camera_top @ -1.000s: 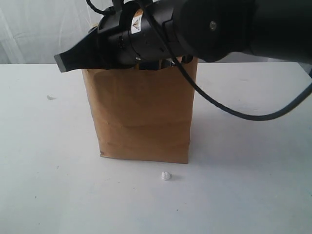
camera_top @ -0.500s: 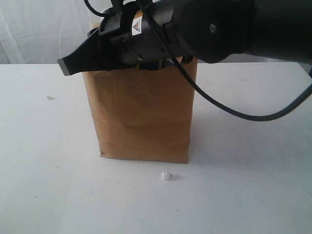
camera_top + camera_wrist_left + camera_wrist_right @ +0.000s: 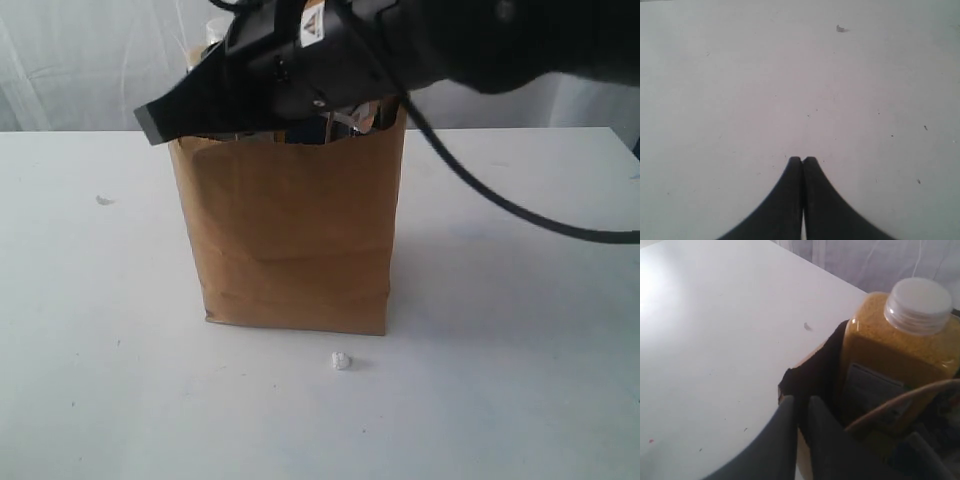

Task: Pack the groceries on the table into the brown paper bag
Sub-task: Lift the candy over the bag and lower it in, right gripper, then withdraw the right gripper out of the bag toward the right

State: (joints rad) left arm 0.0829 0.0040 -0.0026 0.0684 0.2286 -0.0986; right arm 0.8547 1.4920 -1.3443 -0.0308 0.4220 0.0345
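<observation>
The brown paper bag [image 3: 290, 240] is stood upright on the white table [image 3: 520, 350]. Inside it, against its rim, the yellow-grain bottle [image 3: 900, 345] with its white cap [image 3: 920, 302] is seen beside a twisted paper handle [image 3: 900, 402]. The right gripper [image 3: 150, 125] is held over the bag's top left corner, its fingers drawn almost together; whether paper is nipped cannot be told. One tiny white lump [image 3: 342, 360] is left just in front of the bag, another [image 3: 103, 200] well to its left. The left gripper [image 3: 802, 160] is clenched on nothing above bare tabletop.
</observation>
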